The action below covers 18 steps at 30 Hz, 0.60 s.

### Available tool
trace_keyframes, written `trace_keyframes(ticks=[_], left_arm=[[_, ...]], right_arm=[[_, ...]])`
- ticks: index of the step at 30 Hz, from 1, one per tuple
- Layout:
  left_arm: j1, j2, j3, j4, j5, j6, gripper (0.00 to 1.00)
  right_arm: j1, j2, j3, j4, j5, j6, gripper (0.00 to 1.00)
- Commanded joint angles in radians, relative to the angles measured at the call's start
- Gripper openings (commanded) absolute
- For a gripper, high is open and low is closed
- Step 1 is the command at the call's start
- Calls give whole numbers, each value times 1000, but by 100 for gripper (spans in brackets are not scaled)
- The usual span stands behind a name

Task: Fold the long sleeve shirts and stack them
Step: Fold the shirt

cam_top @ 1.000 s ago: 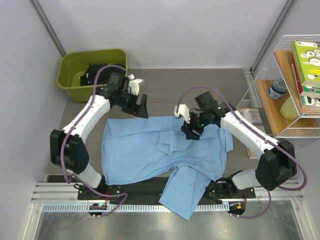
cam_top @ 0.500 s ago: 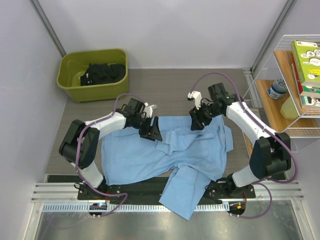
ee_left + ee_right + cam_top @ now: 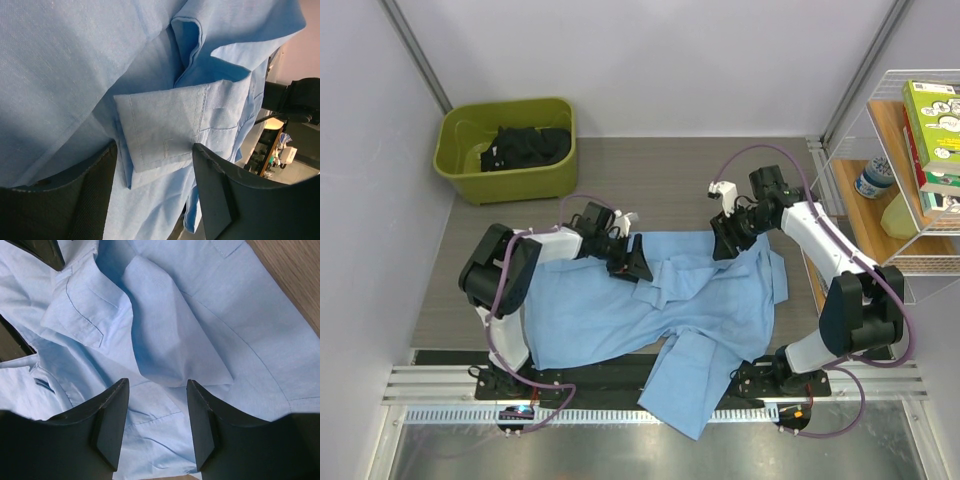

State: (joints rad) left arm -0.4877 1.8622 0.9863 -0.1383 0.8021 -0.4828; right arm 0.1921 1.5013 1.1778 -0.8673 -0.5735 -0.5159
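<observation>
We log the light blue shirt (image 3: 650,310) spread on the tabletop (image 3: 660,185), one part draped over the near edge. Near its middle the left claw (image 3: 632,264) stands wide, its fingers flanking a cuff (image 3: 165,132). At the far right, the right claw (image 3: 725,240) is partly open above the shirt. Far left: green bin (image 3: 455,170) holding dark clothes (image 3: 525,145).
</observation>
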Motion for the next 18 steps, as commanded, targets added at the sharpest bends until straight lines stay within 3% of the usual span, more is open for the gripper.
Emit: trace_keyframes(ticks=[1,6,10,18], left_arm=[[6,25,0,109,49,-14,63],[6,69,-6,166,123,-53,60],[5,13,-6,178,138,-62,42],[0,-130,66,39,123,-53,0]], right_arm=[[-6,-41,-3,-27,14,8,55],[-5,-39,-12,-27,15,13,55],[-6,-47,-12,-27,11,22,55],[-26,-56,-9,4,-6,40,55]])
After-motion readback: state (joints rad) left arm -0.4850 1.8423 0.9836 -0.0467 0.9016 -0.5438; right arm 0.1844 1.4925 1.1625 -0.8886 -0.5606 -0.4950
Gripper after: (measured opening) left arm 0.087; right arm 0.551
